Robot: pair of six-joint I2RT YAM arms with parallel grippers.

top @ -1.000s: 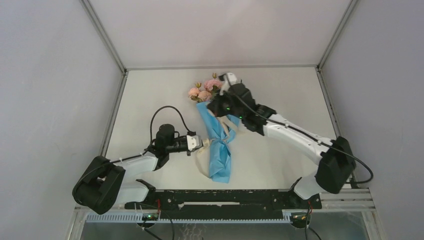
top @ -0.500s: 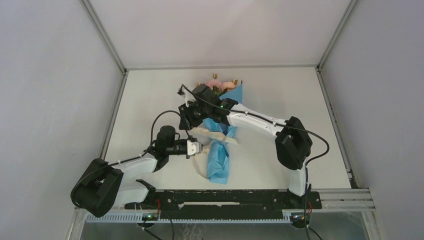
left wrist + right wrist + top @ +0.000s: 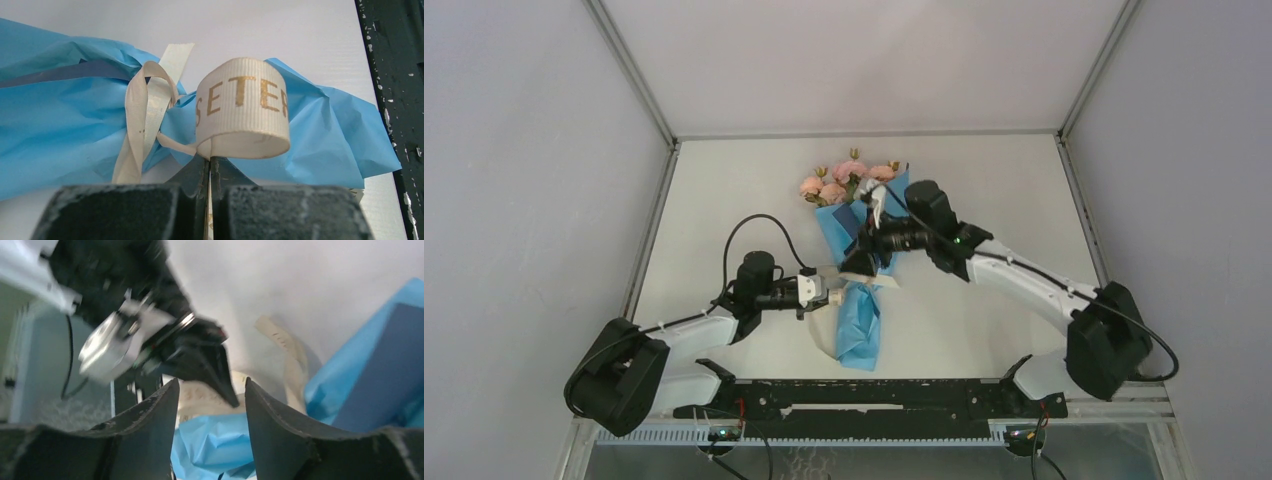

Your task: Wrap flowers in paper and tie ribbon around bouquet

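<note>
White tabletop (image 3: 724, 200), knot-tying: left claw (image 3: 210, 164) pinches narrow cream-beige ribbon (image 3: 242, 115) at its tips.
Spread, empty right claw (image 3: 210, 385) likely must catch the tail ahead, on light-blue paper-cone bouquet (image 3: 861, 322).

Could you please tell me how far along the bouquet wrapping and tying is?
Done: the flowers sit wrapped in the paper, and the ribbon circles its waist. In hand: the left gripper is shut on a ribbon loop; the right gripper hangs open close by, holding nothing. Left: finishing the tie, which looks loose.
</note>
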